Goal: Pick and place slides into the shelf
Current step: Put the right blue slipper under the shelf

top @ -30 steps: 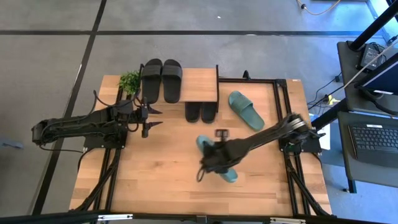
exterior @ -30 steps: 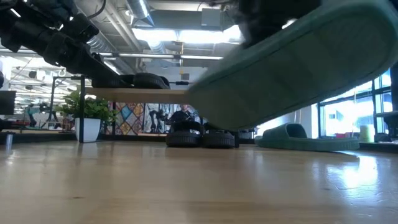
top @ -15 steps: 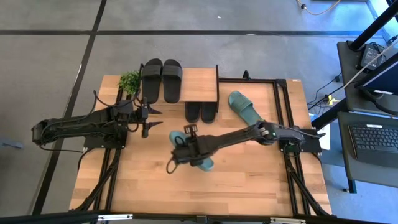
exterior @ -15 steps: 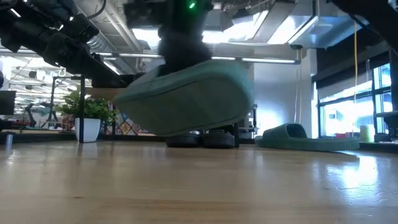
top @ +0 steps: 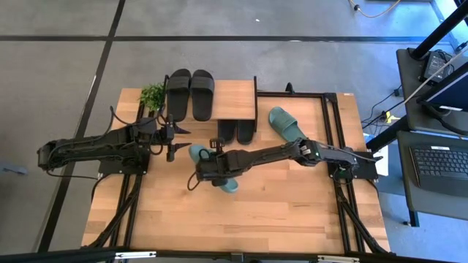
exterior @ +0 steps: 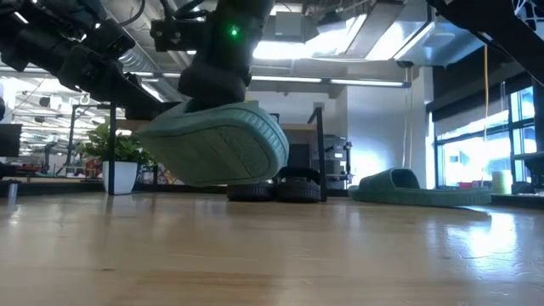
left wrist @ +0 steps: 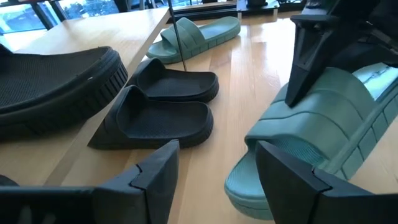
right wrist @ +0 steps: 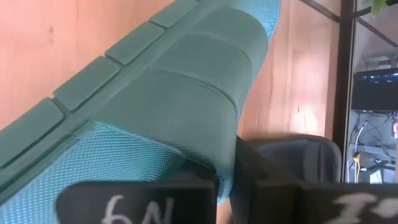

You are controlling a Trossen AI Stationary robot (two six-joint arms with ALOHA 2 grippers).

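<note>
the right arm reaches far across the wooden tabletop (top: 292,212) toward the left, and the right gripper (top: 207,169) has its jaws clamped on a teal slide (top: 212,166) in front of the shelf (top: 234,98). that slide lies at an angle, its far tip close to the left gripper (top: 175,139), which waits just off the shelf's left corner with its jaws apart. a pair of black slides (top: 189,92) sits side by side on the shelf's light top board. another black pair (top: 237,131) pokes out from under its front edge. a second teal slide (top: 289,129) lies alone on the tabletop to the right of the shelf. a small green plant (top: 152,94) stands at the shelf's left end.
</note>
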